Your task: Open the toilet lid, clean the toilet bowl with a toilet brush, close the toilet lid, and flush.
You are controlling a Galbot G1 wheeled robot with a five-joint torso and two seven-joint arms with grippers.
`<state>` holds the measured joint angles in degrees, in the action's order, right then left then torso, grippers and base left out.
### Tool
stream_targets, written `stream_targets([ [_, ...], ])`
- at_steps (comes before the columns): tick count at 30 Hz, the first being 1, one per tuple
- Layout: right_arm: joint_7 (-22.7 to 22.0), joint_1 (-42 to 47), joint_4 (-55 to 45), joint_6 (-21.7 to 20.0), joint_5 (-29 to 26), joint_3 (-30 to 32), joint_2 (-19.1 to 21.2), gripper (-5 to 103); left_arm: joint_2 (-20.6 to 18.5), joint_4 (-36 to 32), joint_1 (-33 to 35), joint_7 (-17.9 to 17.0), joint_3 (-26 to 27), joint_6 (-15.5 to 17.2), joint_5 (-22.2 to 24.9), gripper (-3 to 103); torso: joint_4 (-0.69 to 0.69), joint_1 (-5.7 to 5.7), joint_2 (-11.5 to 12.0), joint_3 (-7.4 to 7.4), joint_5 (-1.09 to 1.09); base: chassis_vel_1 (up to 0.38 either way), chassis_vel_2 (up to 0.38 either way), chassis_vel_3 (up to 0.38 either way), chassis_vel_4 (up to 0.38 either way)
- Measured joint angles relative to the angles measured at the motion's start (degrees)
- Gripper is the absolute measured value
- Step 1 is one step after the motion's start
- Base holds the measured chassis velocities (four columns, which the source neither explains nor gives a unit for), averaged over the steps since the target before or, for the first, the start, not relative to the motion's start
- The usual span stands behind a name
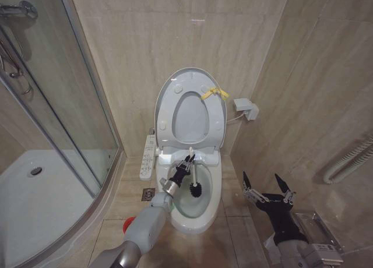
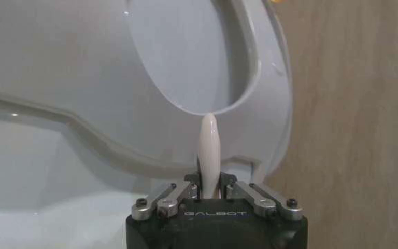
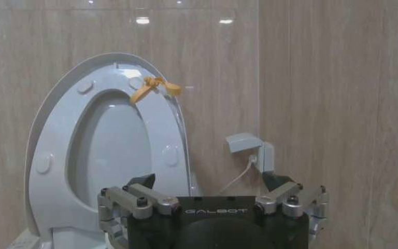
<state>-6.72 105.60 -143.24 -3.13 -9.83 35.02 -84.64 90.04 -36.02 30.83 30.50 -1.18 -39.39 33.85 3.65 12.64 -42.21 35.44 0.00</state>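
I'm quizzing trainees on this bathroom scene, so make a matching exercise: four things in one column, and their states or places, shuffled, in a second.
Things:
1. toilet lid
2. toilet brush
3. left hand
4. right hand

States or places:
A. open, holding nothing, right of the toilet
B. raised upright against the wall
C. shut on the white handle
D. black head down inside the toilet bowl

Pairs: 1-B, 2-D, 3-C, 4-A
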Motion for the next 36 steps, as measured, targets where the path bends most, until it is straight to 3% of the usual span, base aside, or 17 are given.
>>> stream_targets([
  [4,0.0,0.0,0.0,0.0,0.0,0.0,0.0,100,-0.4,-1.0,-0.2,0.3,0.0,-0.6,-1.5,19,-0.01,0.0,0.0,0.0,0.0,0.0,0.0,0.0,0.0],
  [13,0.0,0.0,0.0,0.0,0.0,0.0,0.0,100,1.9,-2.2,-0.9,-0.4,-0.1,0.4,2.6,19,0.04,0.0,0.0,0.0,-0.01,0.0,0.0,0.0,0.0],
  [16,0.0,0.0,0.0,0.0,0.0,0.0,0.0,100,1.0,0.0,0.1,0.9,0.5,-0.3,1.6,19,0.0,0.0,0.0,0.0,-0.01,0.0,0.0,0.0,0.0],
  [21,0.0,0.0,0.0,0.0,0.0,0.0,0.0,100,-1.3,-1.9,1.6,2.1,0.6,-0.8,-0.2,19,0.01,0.0,0.0,0.0,-0.03,0.0,0.0,0.0,0.0],
  [24,0.0,0.0,0.0,0.0,0.0,0.0,0.0,100,-5.5,-9.1,3.2,2.2,-0.3,-0.7,-1.9,19,0.0,0.0,0.0,0.0,-0.02,0.0,0.0,0.0,0.0],
  [26,0.0,0.0,0.0,0.0,0.0,0.0,0.0,100,-6.1,-10.4,3.4,2.0,-0.5,-0.7,-2.1,19,0.0,0.0,0.0,0.0,-0.01,0.0,0.0,0.0,0.0],
  [29,0.0,0.0,0.0,0.0,0.0,0.0,0.0,100,-9.2,-19.1,5.2,-1.1,-2.7,0.5,-2.6,19,0.02,0.0,0.0,0.0,-0.01,0.0,0.0,0.0,0.0],
  [36,0.0,0.0,0.0,0.0,0.0,0.0,0.0,100,-12.9,-30.5,9.4,-5.5,-3.4,1.7,-1.9,19,0.02,0.0,0.0,0.0,-0.01,0.0,0.0,0.0,0.0],
])
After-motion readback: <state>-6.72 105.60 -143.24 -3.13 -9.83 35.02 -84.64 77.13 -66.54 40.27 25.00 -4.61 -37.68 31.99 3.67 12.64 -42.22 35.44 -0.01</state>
